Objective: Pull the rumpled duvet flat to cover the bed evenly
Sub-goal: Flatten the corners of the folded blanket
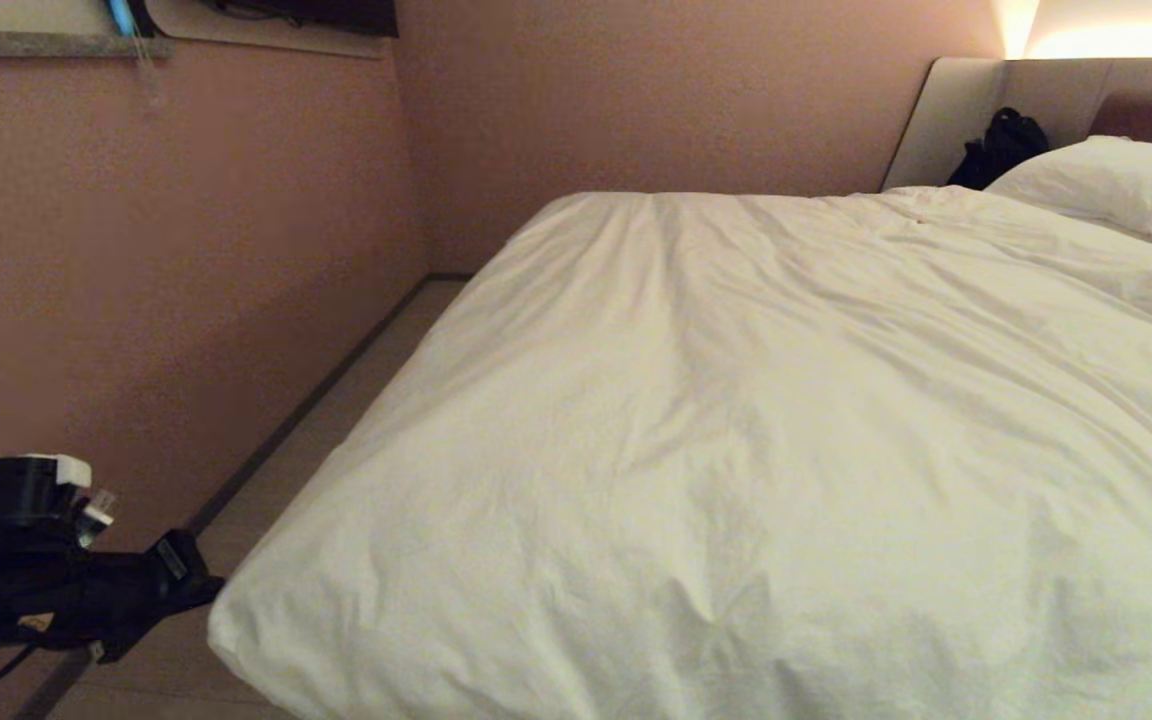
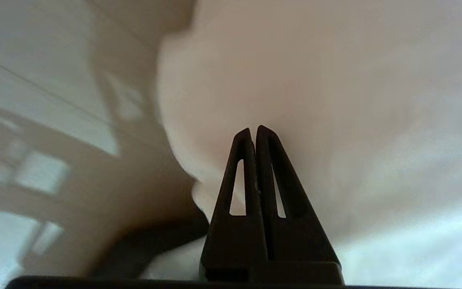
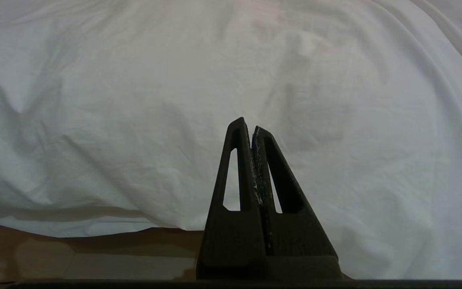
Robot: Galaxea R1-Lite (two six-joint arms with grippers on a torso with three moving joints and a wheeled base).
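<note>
Left hand (image 1: 181, 570) clenched on nothing, parked just off the near left corner of the duvet (image 1: 736, 430), over the floor strip (image 1: 356, 400) by the wall. Right hand (image 3: 251, 128) clenched too, empty, hovering above the near edge. Looks like late-stage tidying: duvet draped over pretty much the whole bed (image 1: 956, 120), reaching up to the pillow (image 1: 1116, 185). Next up, probably opening up and drawing back from that corner. Puffy cotton, soft creases, one long ridge running lengthwise.

No readable text, label or number shows anywhere.
</note>
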